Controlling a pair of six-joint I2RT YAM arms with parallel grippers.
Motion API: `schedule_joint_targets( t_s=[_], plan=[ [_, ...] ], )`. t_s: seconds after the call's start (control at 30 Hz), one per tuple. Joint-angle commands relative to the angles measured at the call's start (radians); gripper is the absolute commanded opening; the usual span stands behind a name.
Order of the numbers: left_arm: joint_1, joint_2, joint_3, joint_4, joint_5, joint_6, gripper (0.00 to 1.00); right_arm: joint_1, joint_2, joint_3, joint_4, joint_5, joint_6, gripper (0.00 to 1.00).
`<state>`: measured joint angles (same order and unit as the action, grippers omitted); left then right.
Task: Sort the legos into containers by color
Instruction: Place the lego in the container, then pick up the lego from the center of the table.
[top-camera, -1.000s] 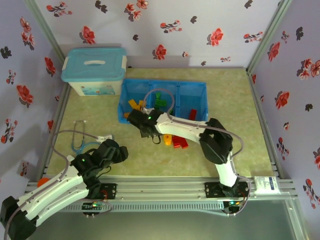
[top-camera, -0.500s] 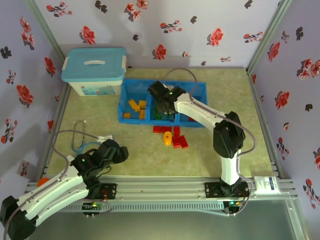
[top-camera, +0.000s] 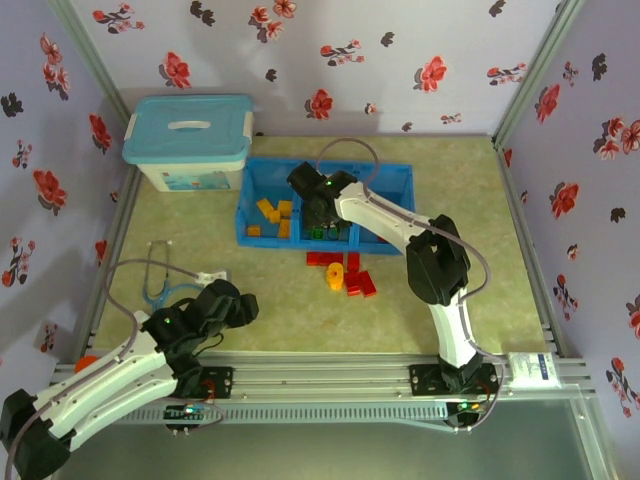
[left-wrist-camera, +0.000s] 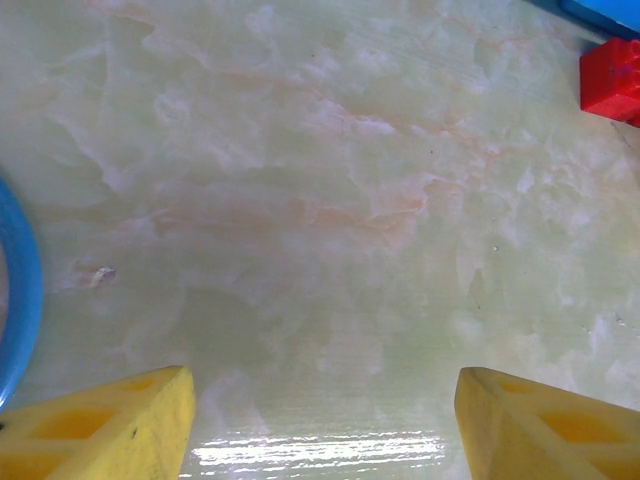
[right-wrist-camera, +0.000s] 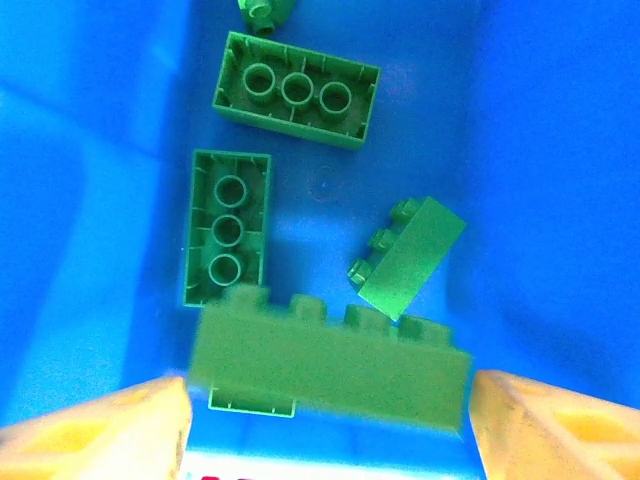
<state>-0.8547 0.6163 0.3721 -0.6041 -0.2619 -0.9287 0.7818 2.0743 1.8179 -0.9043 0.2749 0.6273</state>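
Observation:
The bright-blue tray (top-camera: 400, 172) lies at the back centre. Its left compartment holds orange-yellow legos (top-camera: 270, 212) and its middle one holds green legos (top-camera: 322, 232). My right gripper (top-camera: 318, 205) hovers over the middle compartment. In the right wrist view the gripper (right-wrist-camera: 330, 420) is open. A long green brick (right-wrist-camera: 330, 365), blurred, hangs between the fingers above several resting green bricks (right-wrist-camera: 297, 92). Loose red (top-camera: 325, 258) and orange (top-camera: 335, 275) legos lie on the table in front of the tray. My left gripper (top-camera: 235, 303) is open and empty above bare table (left-wrist-camera: 325, 420).
A pale-blue lidded box (top-camera: 188, 140) stands at the back left. A blue stethoscope (top-camera: 160, 285) lies left of my left gripper, and its tube (left-wrist-camera: 15, 300) shows at the left wrist view's edge. A red brick (left-wrist-camera: 612, 78) sits ahead of that gripper to the right.
My right arm swung from the table beside the loose legos up over the tray's middle compartment. The long green brick it carried now looks blurred between the open fingers. The left arm stayed still.

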Motion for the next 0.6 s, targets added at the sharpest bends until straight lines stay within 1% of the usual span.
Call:
schedule_joint_targets(
  t_s=[0.0,0.07,0.17,0.2,0.33,0.43,0.57],
  plan=[
    [-0.019,0.008,0.015,0.02,-0.016,0.03,0.69,0.021,-0.078,0.02,-0.046,0.066,-0.005,0.77],
    [-0.03,0.032,0.023,0.034,-0.017,0.036,0.69,0.037,-0.122,0.0,-0.03,0.105,-0.01,0.81],
    [-0.05,0.08,0.041,0.066,-0.016,0.042,0.69,0.04,-0.17,-0.018,-0.028,0.116,-0.011,0.85],
    [-0.06,0.101,0.05,0.078,-0.016,0.045,0.69,0.041,-0.183,-0.016,-0.038,0.121,-0.01,0.87],
    [-0.11,0.187,0.1,0.125,-0.021,0.06,0.71,0.054,-0.262,-0.062,-0.032,0.134,0.005,0.87],
    [-0.139,0.28,0.147,0.184,-0.017,0.069,0.72,0.068,-0.368,-0.19,0.04,0.135,0.03,0.87],
    [-0.167,0.46,0.239,0.262,0.014,0.094,0.73,0.073,-0.537,-0.401,0.13,0.13,0.083,0.87]
  ],
)
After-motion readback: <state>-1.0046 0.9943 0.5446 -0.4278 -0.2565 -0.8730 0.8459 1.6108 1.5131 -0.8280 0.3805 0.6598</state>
